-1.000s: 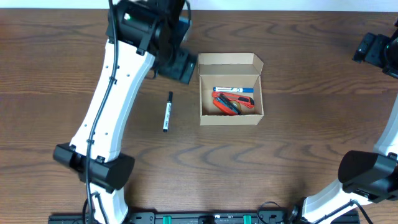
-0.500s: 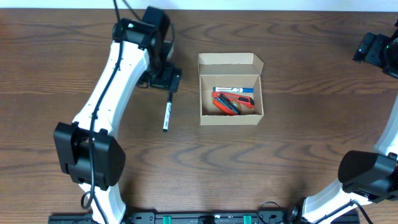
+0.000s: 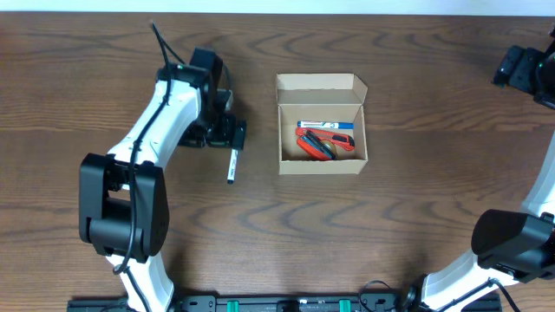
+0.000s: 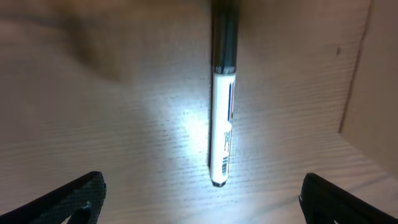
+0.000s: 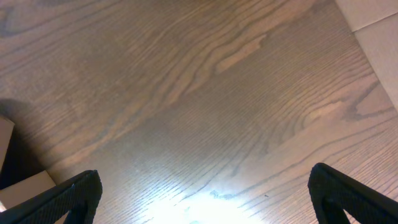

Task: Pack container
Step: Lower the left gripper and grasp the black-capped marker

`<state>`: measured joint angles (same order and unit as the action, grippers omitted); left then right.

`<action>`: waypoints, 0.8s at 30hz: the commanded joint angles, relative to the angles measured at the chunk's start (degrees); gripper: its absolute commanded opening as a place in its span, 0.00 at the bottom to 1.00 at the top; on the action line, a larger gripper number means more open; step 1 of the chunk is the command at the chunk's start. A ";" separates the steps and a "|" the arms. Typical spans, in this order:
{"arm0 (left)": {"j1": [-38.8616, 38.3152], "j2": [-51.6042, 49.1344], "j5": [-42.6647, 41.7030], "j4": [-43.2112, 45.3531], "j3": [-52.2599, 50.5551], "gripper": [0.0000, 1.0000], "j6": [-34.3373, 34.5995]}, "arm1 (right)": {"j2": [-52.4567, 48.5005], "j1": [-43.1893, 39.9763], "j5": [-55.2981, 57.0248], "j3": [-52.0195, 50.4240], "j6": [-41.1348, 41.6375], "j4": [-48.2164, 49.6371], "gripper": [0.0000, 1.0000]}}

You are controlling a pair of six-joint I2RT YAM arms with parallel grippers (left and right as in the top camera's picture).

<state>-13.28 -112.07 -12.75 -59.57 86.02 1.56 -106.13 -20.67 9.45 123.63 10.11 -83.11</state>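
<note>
Container (image 3: pixel 321 168) lies near marker (image 4: pixel 222 134), left tool (image 3: pixel 227 133) spread wide over it, empty

Matt cardboard, grained wood and smooth plastic on a work table.

The table (image 3: pixel 416 104) is dark brown wood, or a wood-look laminate, with a strong wavy grain; it is smooth enough to throw back a bright sheen under the wrist lights. The container (image 3: pixel 319 83) is plain tan cardboard, matt and unprinted. The marker (image 4: pixel 222 134) lying on the table has a smooth white plastic barrel, faintly glossy, with a printed label and a darker cap. Inside the container, a red item (image 3: pixel 342 141) looks like shiny plastic, and a white and blue pen (image 3: pixel 325 126) beside it looks smooth too. The left arm (image 3: pixel 160 108) wears a smooth white shell, plastic by the look of it, with duller black joints.
</note>
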 commanded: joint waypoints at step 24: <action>-6.25 -0.04 11.91 5.57 -4.17 0.95 7.28 | -0.39 -0.31 0.13 -0.26 0.76 -0.07 0.99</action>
<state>-19.55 -112.09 -3.95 -53.93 82.11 6.70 -106.15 -20.67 9.43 123.63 10.11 -83.13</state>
